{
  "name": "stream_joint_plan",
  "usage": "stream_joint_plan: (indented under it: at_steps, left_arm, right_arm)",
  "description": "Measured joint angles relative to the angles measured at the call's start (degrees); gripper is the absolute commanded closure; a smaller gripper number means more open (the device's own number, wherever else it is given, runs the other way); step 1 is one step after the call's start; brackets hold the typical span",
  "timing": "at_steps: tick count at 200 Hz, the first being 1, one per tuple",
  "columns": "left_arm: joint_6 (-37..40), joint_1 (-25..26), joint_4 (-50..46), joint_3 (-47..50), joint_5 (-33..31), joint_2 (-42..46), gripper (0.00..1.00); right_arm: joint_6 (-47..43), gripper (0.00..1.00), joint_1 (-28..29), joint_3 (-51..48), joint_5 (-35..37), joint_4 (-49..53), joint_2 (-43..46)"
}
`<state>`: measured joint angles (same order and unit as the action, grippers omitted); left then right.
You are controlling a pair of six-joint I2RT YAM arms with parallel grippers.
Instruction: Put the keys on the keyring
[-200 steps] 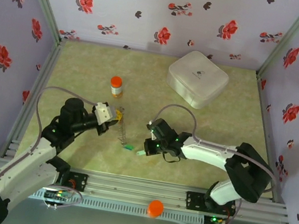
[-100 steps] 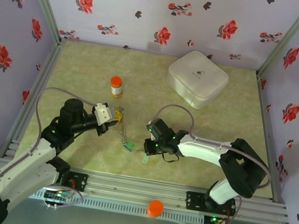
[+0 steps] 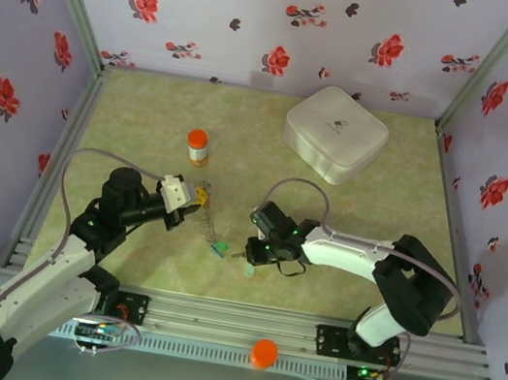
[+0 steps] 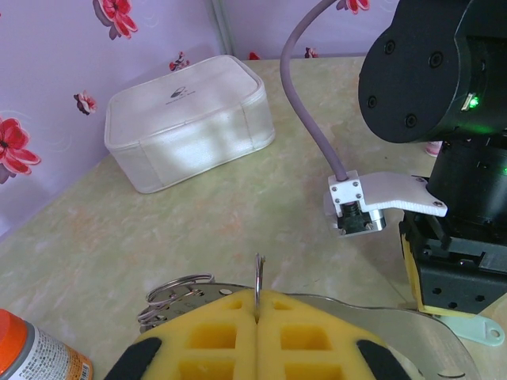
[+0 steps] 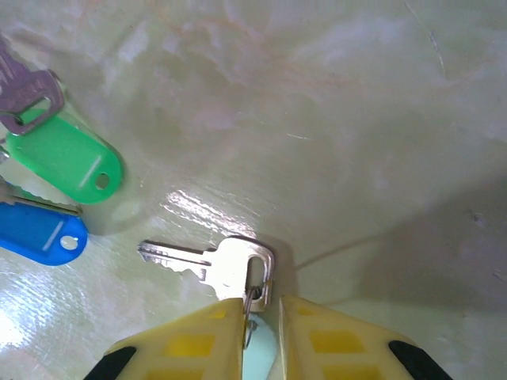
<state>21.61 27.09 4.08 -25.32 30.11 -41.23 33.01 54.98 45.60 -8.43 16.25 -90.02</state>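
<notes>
A robot lab's test booth; flowered paper walls (image 3: 263, 24), marbled tabletop (image 3: 151, 103), aluminium frame rails (image 3: 232, 316).

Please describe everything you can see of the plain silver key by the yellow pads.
The plain silver metal key lies flat on the glossy pale green table, its toothed blade pointing left and its squarish slotted head at the right hand's slightly parted yellow pads. A thin wire ring passes through the slot.

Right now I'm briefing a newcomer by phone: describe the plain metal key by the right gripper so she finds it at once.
From the white case, come toward the near edge to the right gripper. The plain silver key lies flat at its yellow fingertips. Unlike the green tag and blue tag beside it, its head is bare metal.
</notes>
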Motion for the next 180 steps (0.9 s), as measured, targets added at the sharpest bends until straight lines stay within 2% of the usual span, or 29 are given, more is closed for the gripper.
stream_joint_plan:
  at_steps: [27,71,98,128,180]
  left_arm:
    - [0.0,0.0,0.0,0.0,0.0,0.0,1.0]
    - [-0.04,0.0,0.0,0.0,0.0,0.0,1.0]
    - [-0.04,0.0,0.0,0.0,0.0,0.07,1.0]
    - [-0.04,0.0,0.02,0.0,0.0,0.39,1.0]
    - [-0.07,0.0,0.02,0.0,0.0,0.48,1.0]
  right_arm:
    - [-0.04,0.85,0.0,0.59,-0.35,0.13,0.0]
    - [-0.04,0.84,0.0,0.87,-0.55,0.17,-0.68]
    - [-0.17,0.87,0.0,0.87,-0.72,0.28,-1.49]
    - [-0.63,0.96,0.02,0.96,-0.79,0.37,-1.55]
    - [-0.66,1.0,0.02,1.03,-0.59,0.83,-1.36]
